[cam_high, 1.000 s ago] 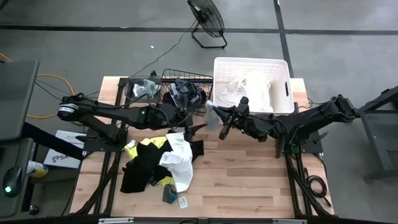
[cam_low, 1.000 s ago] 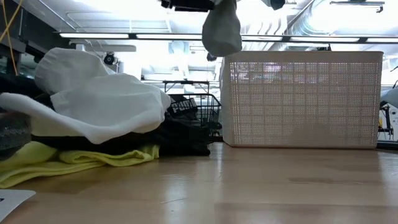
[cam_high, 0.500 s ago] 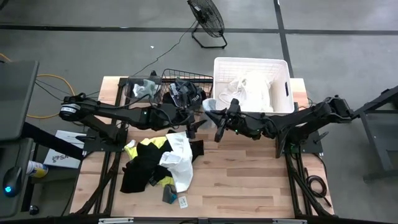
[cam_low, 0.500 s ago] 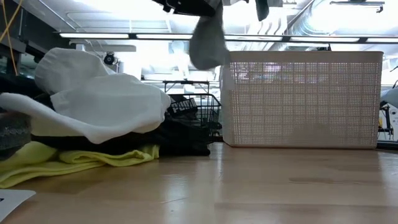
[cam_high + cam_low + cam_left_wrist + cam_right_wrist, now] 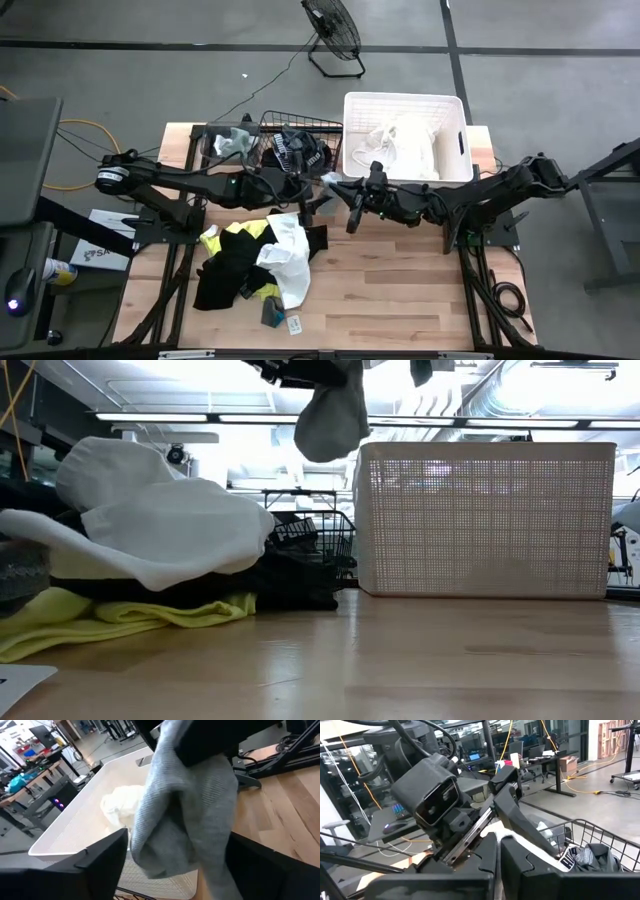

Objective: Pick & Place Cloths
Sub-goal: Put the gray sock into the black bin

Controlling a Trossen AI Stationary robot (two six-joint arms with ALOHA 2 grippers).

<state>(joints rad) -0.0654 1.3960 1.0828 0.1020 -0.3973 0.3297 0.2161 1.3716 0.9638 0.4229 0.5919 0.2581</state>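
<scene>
Both arms meet at frame center. Right jaws clamp a grey cloth (image 5: 332, 422) aloft; left jaws stand apart around it. PUMA lettering shows in the basket (image 5: 320, 538).

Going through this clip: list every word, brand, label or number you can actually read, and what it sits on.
"PUMA": white lettering on a black garment in the black wire basket, low view.
White lettering on a black cloth in the same basket, right wrist view: too blurred to read.
Small white tag on the wooden table: too small to read.
"SA": start of the dark lettering on the white box at the left, high view.
Nothing else legible.
</scene>
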